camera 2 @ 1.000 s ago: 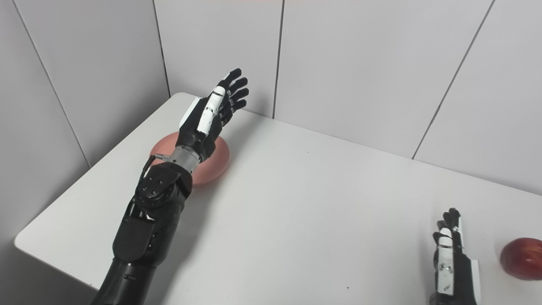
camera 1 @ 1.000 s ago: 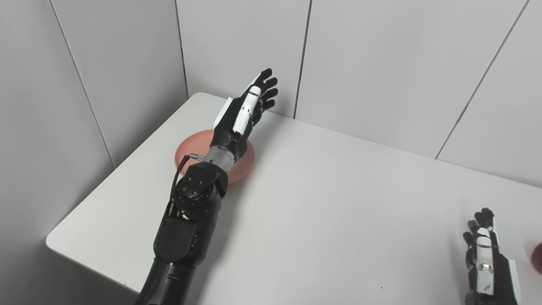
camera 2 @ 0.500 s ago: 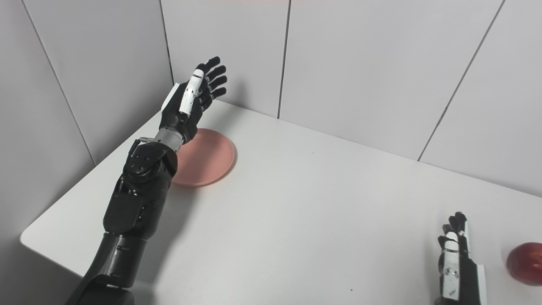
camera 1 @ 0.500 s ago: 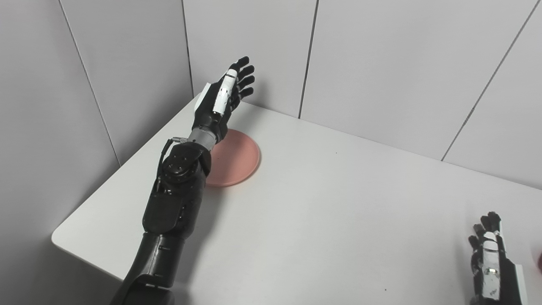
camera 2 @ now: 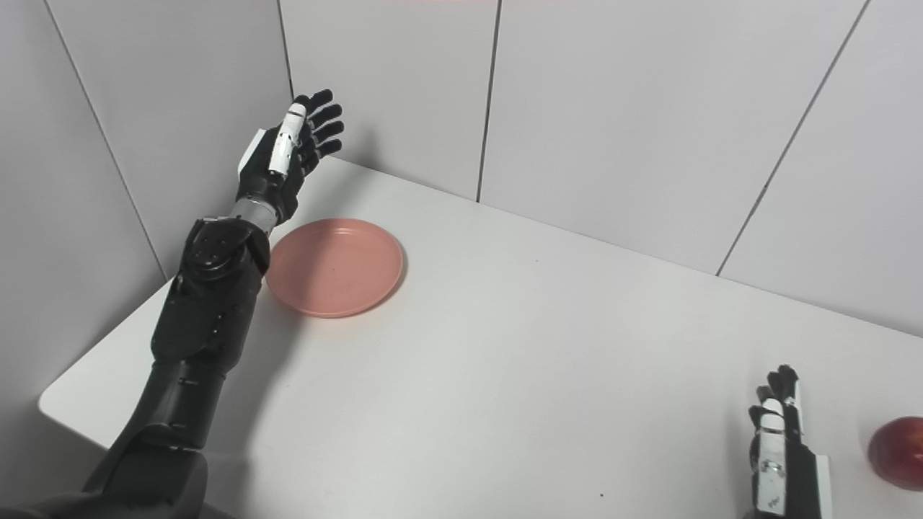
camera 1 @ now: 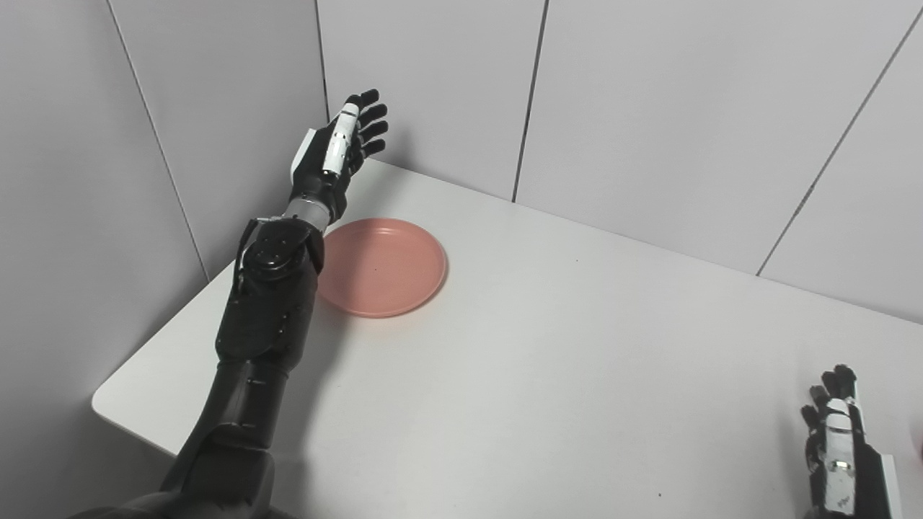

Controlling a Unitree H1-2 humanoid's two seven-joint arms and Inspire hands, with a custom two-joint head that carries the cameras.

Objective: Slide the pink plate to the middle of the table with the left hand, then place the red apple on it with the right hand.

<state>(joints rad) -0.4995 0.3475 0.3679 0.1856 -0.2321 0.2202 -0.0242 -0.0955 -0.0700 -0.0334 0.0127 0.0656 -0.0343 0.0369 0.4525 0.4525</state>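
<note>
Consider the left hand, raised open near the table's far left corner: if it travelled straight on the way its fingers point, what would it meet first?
Probably the grey wall panels at the corner. The left hand is open beyond the pink plate, fingers aimed up and away, nothing visible between; depth is unclear.

We see bright, even overhead light; soft shadows fall right of the left arm on the table [camera 1: 548, 375]; focus sharp throughout

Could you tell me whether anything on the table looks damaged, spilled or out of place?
Nothing stands out. The pink plate lies flat and empty, the red apple looks whole, and both the left hand and right hand are open, holding nothing.
</note>
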